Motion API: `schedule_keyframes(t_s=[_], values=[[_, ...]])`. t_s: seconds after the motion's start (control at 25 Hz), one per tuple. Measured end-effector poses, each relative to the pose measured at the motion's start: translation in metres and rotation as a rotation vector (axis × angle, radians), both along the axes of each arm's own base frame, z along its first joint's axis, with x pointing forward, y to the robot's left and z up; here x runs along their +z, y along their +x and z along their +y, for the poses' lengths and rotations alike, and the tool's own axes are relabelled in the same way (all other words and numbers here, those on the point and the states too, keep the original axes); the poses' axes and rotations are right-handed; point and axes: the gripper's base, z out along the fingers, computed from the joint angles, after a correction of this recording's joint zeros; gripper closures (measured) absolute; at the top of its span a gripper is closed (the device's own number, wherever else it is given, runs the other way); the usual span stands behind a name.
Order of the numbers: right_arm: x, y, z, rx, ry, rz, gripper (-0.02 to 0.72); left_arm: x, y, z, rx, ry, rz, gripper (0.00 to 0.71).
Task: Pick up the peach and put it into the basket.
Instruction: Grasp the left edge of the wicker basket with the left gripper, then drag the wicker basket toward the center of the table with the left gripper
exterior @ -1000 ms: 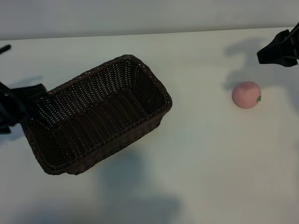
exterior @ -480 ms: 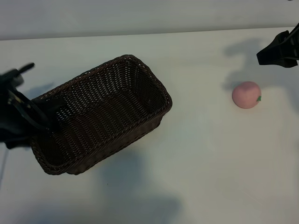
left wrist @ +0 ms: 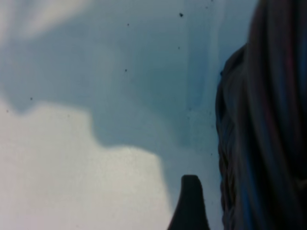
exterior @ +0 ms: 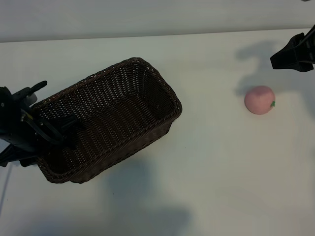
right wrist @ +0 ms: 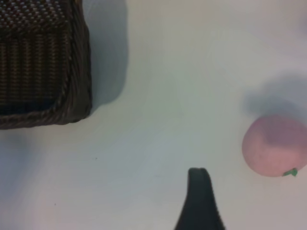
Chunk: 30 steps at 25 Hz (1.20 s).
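Near the desk's right edge, right gripper hovering released, empty, just beyond peach. Left gripper spread wide, straddling basket rim at desk's left edge. Peach probably light, smooth, prone to rolling; pinching across its middle seeming safest. No labels or writing showing.

The table is seen steeply from above in the exterior view, facing both arms. The left wrist view is held very close to the basket rim. The right wrist view is angled down from farther off; basket and peach are shared with the exterior view.
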Motion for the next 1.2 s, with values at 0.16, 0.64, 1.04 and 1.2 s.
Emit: schedule_keyframes(t_s=[0.16, 0.64, 1.04, 1.2], values=[[0.0, 0.0, 0.0, 0.0, 0.0, 0.0, 0.18, -0.004, -0.004, 0.001, 0.005, 0.0, 0.001, 0.197], [0.0, 0.0, 0.001, -0.005, 0.014, 0.003, 0.18, -0.005, -0.004, -0.004, -0.024, -0.065, -0.029, 0.312], [0.001, 0.0, 0.002, -0.006, 0.028, 0.004, 0.18, 0.026, -0.002, -0.013, -0.022, -0.187, -0.228, 0.382], [0.001, 0.0, 0.002, -0.003, 0.029, 0.009, 0.18, 0.036, -0.003, -0.013, -0.019, -0.198, -0.275, 0.382]])
